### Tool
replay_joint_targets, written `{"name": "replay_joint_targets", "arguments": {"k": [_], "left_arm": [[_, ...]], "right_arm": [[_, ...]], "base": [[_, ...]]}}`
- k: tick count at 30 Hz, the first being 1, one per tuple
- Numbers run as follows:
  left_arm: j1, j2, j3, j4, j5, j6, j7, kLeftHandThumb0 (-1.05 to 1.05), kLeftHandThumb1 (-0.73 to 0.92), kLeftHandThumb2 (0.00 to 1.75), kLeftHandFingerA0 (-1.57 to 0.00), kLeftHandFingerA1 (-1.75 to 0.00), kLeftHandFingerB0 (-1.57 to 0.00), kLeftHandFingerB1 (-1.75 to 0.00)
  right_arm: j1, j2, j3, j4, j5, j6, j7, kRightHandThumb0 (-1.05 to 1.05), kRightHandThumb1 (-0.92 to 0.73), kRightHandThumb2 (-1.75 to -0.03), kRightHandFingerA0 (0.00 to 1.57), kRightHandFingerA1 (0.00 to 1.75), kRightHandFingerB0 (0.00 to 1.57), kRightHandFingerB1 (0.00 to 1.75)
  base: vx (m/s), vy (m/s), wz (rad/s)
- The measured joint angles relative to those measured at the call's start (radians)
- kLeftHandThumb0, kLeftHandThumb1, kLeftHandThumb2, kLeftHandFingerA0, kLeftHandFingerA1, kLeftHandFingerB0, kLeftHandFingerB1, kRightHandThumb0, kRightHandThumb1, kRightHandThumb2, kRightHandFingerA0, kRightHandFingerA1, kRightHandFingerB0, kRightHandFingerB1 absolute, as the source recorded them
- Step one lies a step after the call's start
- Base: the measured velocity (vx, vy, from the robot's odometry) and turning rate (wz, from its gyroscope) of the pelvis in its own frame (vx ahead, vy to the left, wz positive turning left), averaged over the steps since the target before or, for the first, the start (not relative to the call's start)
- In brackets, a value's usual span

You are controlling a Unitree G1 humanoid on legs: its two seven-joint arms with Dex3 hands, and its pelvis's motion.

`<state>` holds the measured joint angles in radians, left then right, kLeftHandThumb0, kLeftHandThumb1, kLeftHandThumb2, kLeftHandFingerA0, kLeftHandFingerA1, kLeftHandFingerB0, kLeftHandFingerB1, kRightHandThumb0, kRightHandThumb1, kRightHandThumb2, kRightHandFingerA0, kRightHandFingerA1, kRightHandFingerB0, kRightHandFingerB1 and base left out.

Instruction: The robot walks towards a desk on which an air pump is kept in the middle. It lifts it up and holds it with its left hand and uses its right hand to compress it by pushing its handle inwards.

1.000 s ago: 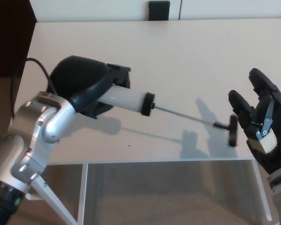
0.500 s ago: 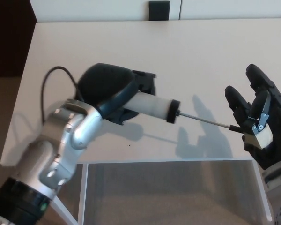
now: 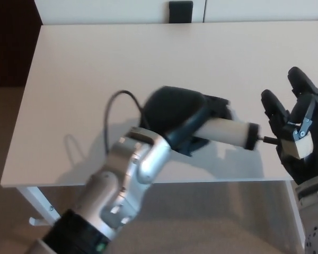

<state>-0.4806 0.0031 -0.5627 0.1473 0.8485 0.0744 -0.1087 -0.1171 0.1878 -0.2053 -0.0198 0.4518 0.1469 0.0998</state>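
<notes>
**Pump rod nearly all the way in**

From where I stand, the left hand (image 3: 183, 119) is wrapped round the rear of the air pump (image 3: 228, 132), fingers clenched on the white barrel, holding it up off the desk (image 3: 95, 69) and lying roughly level, nose pointing toward the robot's right. The right hand (image 3: 294, 135) stands just off the barrel's black end cap, fingers spread and upright, palm turned toward the pump. The handle itself is hidden against that palm; I cannot see any finger curled round it, so it looks like a flat push rather than a grasp.

What has changed is plain. A second ago a long thin rod stretched between the barrel and the handle, with the two hands well apart. Half a second ago the rod was already shorter. Now only a short stub of rod (image 3: 266, 139) shows between the end cap and the right palm. The left arm has swung the barrel across toward the right hand, which has barely shifted, so the closing is done mostly from the left side. The pump's shadow sits on the desk close beneath it.

To my eye the compression stroke is close to finished: little travel is left. The remaining push wants to stay in line with the barrel, since a palm with no grip could slide off the handle if the pump tilts.
</notes>
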Motion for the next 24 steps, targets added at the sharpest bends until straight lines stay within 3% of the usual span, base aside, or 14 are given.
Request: {"name": "replay_joint_targets", "arguments": {"k": [2,3,4,5,13,14,15,16,21,22,23,24], "left_arm": [[0.001,-0.011,-0.008,0.004,0.004,0.009,0.003,-0.20,0.75,0.64,-0.83,-1.39,-0.74,-0.48],[0.001,-0.032,-0.018,0.010,0.014,0.025,0.018,-0.22,0.77,0.65,-0.84,-1.37,-0.74,-0.48],[0.001,-0.039,-0.020,0.013,0.017,0.031,0.024,-0.22,0.77,0.65,-0.84,-1.37,-0.74,-0.48],[0.001,-0.053,-0.023,0.022,0.023,0.040,0.035,-0.22,0.78,0.66,-0.84,-1.40,-0.75,-0.48],[0.000,-0.093,-0.029,0.055,0.033,0.071,0.075,-0.17,0.77,0.62,-0.83,-1.40,-0.77,-0.48],[0.000,-0.092,-0.029,0.055,0.033,0.071,0.078,-0.13,0.76,0.63,-0.80,-1.51,-0.69,-0.46],[-0.002,-0.087,-0.028,0.055,0.033,0.071,0.081,-0.13,0.76,0.63,-0.80,-1.51,-0.69,-0.46],[-0.006,-0.080,-0.030,0.056,0.033,0.071,0.084,-0.19,0.80,0.60,-0.71,-1.69,-0.62,-1.02],[-0.064,-0.015,0.001,0.100,0.031,0.063,0.084,-0.24,0.74,0.59,-0.71,-1.69,-0.67,-0.91],[-0.075,-0.003,0.008,0.109,0.030,0.063,0.084,-0.44,0.71,0.77,-0.85,-1.46,-0.66,-0.80],[-0.106,0.028,0.027,0.140,0.030,0.063,0.085,-0.44,0.71,0.77,-0.85,-1.46,-0.66,-0.80],[-0.106,0.028,0.027,0.140,0.030,0.063,0.085,-0.28,0.75,0.66,-0.80,-1.54,-0.67,-0.50]], "right_arm": [[0.000,0.004,-0.008,0.000,0.006,-0.002,-0.004,-0.80,-0.70,-1.05,0.09,0.44,0.03,0.37],[-0.004,0.011,-0.031,-0.001,0.021,-0.002,-0.013,-0.78,-0.87,-0.67,0.18,0.31,0.13,0.26],[-0.006,0.014,-0.039,-0.002,0.028,-0.002,-0.017,-0.78,-0.87,-0.67,0.18,0.31,0.13,0.26],[-0.010,0.016,-0.052,-0.004,0.039,-0.001,-0.024,-0.79,-0.69,-1.05,0.14,0.46,0.00,0.36],[-0.029,0.017,-0.083,-0.007,0.085,0.005,-0.048,-0.75,-0.68,-1.04,0.07,0.43,0.04,0.35],[-0.029,0.017,-0.083,-0.007,0.088,0.006,-0.048,-0.81,-0.75,-1.08,0.04,0.38,0.11,0.27],[-0.029,0.017,-0.082,-0.007,0.091,0.006,-0.049,-0.81,-0.75,-1.08,0.04,0.38,0.11,0.27],[-0.030,0.016,-0.080,-0.006,0.097,0.006,-0.048,-0.86,-0.80,-1.12,0.09,0.36,0.08,0.20],[-0.036,-0.003,-0.071,0.001,0.099,0.007,-0.038,-0.85,-0.82,-1.13,0.09,0.35,0.08,0.19],[-0.036,-0.009,-0.071,0.003,0.099,0.007,-0.035,-0.85,-0.81,-1.13,0.08,0.33,0.08,0.19],[-0.035,-0.024,-0.074,0.003,0.099,0.007,-0.030,-0.85,-0.81,-1.13,0.08,0.33,0.08,0.19],[-0.035,-0.024,-0.074,0.003,0.099,0.007,-0.030,-0.85,-0.81,-1.13,0.08,0.31,0.08,0.21]], "base": [[0.00,0.000,0.00],[0.00,0.000,0.00],[0.00,0.000,0.00],[0.00,0.000,0.00],[0.00,0.000,0.00],[0.00,0.000,0.00],[0.00,0.000,0.00],[0.00,0.000,0.00],[0.00,0.000,0.00],[0.00,0.000,0.00],[0.00,0.000,0.00],[0.00,0.000,0.00]]}}
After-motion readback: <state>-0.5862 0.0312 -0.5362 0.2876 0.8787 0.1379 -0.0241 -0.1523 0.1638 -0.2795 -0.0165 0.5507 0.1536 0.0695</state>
